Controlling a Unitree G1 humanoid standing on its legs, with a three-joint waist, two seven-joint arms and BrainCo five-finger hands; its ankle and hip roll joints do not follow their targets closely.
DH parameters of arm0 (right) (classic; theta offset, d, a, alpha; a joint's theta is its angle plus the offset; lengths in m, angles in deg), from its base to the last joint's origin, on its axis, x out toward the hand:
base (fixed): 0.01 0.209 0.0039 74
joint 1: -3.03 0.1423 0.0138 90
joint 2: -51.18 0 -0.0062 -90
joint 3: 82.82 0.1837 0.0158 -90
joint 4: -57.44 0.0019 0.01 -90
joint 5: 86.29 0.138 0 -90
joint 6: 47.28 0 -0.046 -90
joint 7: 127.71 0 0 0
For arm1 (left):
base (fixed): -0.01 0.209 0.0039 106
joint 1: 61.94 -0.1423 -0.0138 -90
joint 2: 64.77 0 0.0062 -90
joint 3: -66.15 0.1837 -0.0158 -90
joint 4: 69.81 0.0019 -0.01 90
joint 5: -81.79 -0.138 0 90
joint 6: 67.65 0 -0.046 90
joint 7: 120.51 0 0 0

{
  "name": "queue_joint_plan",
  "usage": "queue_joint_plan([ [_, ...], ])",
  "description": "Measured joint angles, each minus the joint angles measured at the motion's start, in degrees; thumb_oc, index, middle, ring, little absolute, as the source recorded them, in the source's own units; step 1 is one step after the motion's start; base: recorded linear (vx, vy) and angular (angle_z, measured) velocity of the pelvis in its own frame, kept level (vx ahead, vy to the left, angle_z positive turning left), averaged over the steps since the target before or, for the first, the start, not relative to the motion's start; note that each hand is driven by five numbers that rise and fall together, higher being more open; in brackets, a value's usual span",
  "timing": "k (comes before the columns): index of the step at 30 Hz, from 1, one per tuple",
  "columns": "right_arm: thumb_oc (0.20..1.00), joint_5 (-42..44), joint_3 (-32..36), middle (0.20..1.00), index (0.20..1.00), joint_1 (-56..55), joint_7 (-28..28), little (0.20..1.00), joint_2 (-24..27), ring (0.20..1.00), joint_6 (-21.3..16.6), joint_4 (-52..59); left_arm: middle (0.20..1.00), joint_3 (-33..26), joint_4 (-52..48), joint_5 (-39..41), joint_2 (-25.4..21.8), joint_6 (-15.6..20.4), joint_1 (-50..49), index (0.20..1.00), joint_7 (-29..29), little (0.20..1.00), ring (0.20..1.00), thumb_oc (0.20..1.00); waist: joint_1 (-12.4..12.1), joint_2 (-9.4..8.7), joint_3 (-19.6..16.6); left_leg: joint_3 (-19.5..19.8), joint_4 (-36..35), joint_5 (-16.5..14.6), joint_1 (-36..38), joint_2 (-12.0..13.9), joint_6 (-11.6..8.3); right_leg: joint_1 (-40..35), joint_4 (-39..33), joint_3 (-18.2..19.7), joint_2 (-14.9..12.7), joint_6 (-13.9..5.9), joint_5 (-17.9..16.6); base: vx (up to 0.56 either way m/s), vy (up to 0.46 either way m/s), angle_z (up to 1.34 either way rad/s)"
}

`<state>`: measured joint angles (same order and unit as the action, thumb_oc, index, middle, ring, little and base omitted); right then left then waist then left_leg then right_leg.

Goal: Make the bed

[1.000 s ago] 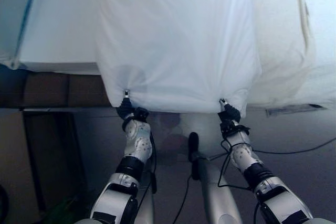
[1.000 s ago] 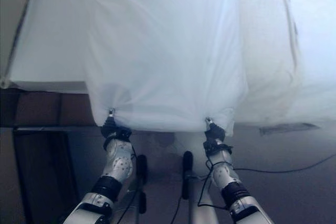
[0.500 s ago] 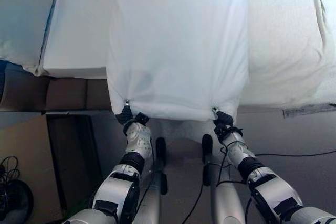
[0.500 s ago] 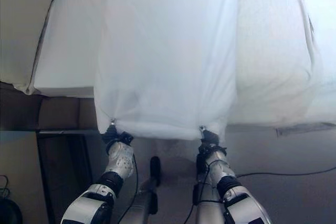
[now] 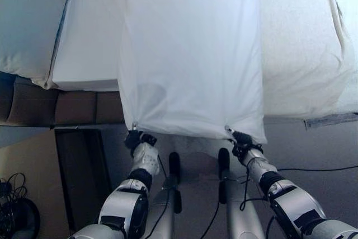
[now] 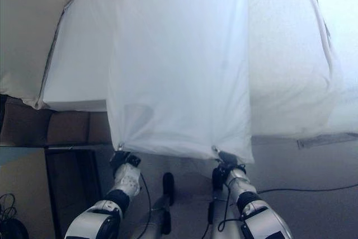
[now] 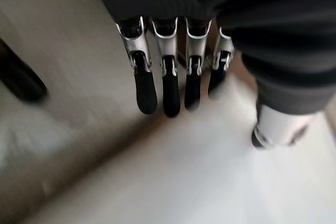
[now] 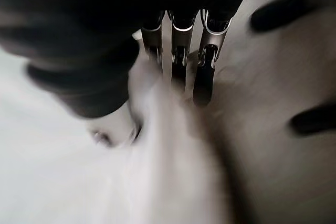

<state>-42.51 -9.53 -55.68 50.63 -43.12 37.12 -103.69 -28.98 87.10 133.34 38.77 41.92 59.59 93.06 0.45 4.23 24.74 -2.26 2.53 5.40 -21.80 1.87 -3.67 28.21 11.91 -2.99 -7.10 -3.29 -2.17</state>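
A white sheet (image 5: 190, 54) lies stretched along the bed and hangs over the near edge of the mattress (image 5: 84, 54). My left hand (image 5: 134, 136) is letting go of its near left corner and my right hand (image 5: 238, 136) is letting go of its near right corner, both below the mattress edge. In the left wrist view the fingers (image 7: 164, 90) and thumb (image 7: 275, 127) stand apart by the white cloth (image 7: 184, 182). In the right wrist view bunched sheet (image 8: 168, 145) sits between thumb and fingers (image 8: 205, 77). The sheet hangs taut and fairly flat between the two hands.
A pillow (image 5: 28, 20) lies at the bed's far left. Rumpled white bedding (image 5: 305, 54) covers the right side. A brown bed frame (image 5: 72, 107) runs under the mattress, with a dark panel (image 5: 78, 166) below it. Grey floor (image 5: 324, 149) lies to the right.
The view has shifted. Both hands have drawn the sheet's near edge lower past the mattress edge, and the cloth between them has become flatter and straighter.
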Motion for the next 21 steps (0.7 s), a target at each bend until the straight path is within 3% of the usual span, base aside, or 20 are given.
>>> queue_joint_plan([
  [4, 1.0, -0.8, 0.04, 1.0, 1.0, -6.32, -1.09, 1.0, -1.14, 1.0, 0.39, -1.54, 1.0, -0.63, 0.98, 1.57, -0.59, -0.64, -5.67, 1.0, -0.49, 1.0, 1.0, 1.0, -0.06, -0.07, -0.04, -0.05, -0.1, 0.13, -0.18, -0.01, 0.19, 0.02, -0.07, -0.06, -0.03, -0.06, -0.05, 0.03, -0.01, 0.03],
  [13, 1.0, -1.58, 0.23, 1.0, 1.0, -7.36, -2.33, 1.0, -2.34, 1.0, 0.48, -1.59, 1.0, 2.04, -0.3, 1.46, -0.49, -1.27, -7.93, 1.0, -2.41, 1.0, 1.0, 1.0, 0.13, -1.53, -0.79, -0.13, -0.2, 0.51, -0.55, 0.02, 0.53, 0.21, -0.11, -0.16, -0.1, -0.2, -0.62, 0.01, -0.004, 0.01],
  [17, 1.0, -1.56, -1.18, 1.0, 1.0, -8.06, -2.26, 1.0, -1.96, 1.0, 0.45, 1.12, 1.0, 9.46, -4.94, -2.36, -0.64, -1.51, -9.1, 1.0, -2.32, 1.0, 1.0, 1.0, 0.1, -1.69, -0.75, 0.17, -0.18, 0.58, -0.86, -0.07, 0.58, 0.28, -0.14, -0.61, -0.19, 0.03, -0.77, -0.02, -0.024, 0.05],
  [19, 1.0, -1.53, -3.44, 1.0, 1.0, -9.64, -1.4, 1.0, -1.69, 1.0, -0.62, 7.89, 1.0, 19.77, -15.38, -13.69, -4.61, -1.43, -12.73, 1.0, -4.33, 1.0, 1.0, 1.0, 0.08, -1.93, -0.6, 0.19, -0.16, 0.58, -1.09, -0.05, 0.57, 0.5, -0.14, -0.67, -0.18, 0.01, -0.77, 0.0, 0.0, 0.0],
  [21, 1.0, -1.49, -5.84, 1.0, 1.0, -10.86, -0.57, 1.0, -0.52, 1.0, -1.67, 16.07, 1.0, 22.49, -20.73, -19.54, -7.74, -1.51, -13.02, 1.0, -7.85, 1.0, 1.0, 1.0, 0.18, -2.2, -0.44, 0.17, -0.12, 0.58, -1.46, -0.03, 0.57, 0.86, -0.08, -0.66, -0.18, -0.02, -0.74, -0.02, -0.014, 0.0],
])
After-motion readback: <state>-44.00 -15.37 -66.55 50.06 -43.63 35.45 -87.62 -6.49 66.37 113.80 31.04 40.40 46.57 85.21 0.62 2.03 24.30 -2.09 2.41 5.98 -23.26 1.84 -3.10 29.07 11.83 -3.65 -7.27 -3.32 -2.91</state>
